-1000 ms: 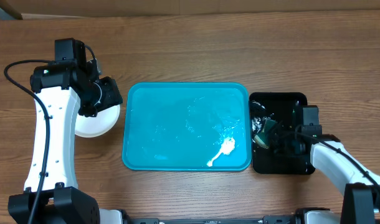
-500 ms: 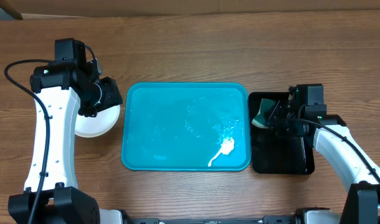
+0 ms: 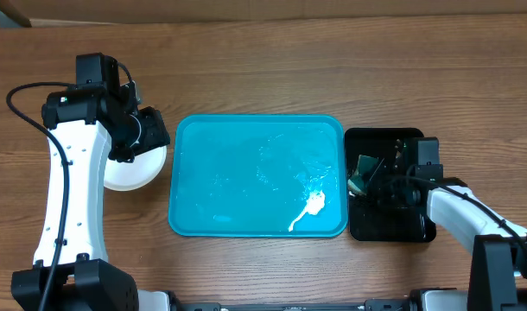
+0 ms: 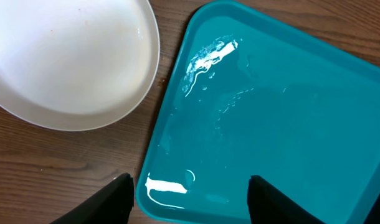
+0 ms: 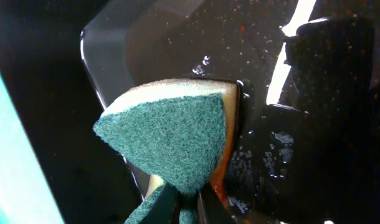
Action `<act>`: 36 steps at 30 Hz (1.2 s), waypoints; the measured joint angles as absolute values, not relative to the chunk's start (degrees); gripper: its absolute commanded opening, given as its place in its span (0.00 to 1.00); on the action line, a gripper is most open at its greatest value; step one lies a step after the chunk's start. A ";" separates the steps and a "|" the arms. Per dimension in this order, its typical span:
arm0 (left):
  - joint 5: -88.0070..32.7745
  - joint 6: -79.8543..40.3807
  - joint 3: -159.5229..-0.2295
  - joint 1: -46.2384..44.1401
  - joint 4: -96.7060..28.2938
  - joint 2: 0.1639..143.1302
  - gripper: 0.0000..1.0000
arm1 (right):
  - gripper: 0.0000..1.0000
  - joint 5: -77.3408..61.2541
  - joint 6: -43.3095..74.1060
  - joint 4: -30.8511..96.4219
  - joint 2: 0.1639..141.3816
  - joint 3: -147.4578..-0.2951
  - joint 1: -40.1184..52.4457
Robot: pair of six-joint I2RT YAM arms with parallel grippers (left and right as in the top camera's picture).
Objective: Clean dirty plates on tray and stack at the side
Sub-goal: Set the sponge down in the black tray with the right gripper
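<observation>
The turquoise tray lies mid-table, wet, with a white glare of light and no plates on it. A white plate sits on the table left of the tray, partly under my left arm; I cannot tell whether others lie beneath it. In the left wrist view the plate is top left and the tray is on the right. My left gripper is open and empty over the tray's left rim. My right gripper is shut on a green sponge inside the black tray.
A glossy black tray holding water stands right of the turquoise tray; its wet floor shows in the right wrist view. Bare wooden table lies behind both trays.
My right gripper carried the sponge from the middle of the black tray's left side to its back left corner, then back to the middle. The left arm has not moved.
</observation>
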State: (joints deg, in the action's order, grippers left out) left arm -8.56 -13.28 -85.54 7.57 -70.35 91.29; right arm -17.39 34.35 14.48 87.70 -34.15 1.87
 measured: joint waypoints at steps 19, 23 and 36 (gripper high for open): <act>-8.58 -13.28 -85.54 7.57 -70.74 91.31 0.61 | 0.04 -20.18 22.57 31.09 89.60 -47.70 1.80; -8.56 -13.28 -85.54 7.57 -70.74 91.31 0.60 | 0.04 -17.85 20.95 34.76 89.58 -52.71 1.83; -8.54 -13.28 -85.54 7.57 -70.70 91.31 0.60 | 0.05 -6.92 23.68 36.97 89.06 -43.31 1.67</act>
State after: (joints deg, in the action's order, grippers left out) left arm -8.54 -13.28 -85.54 7.57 -70.70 91.31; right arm -6.92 23.68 36.97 89.06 -43.31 1.67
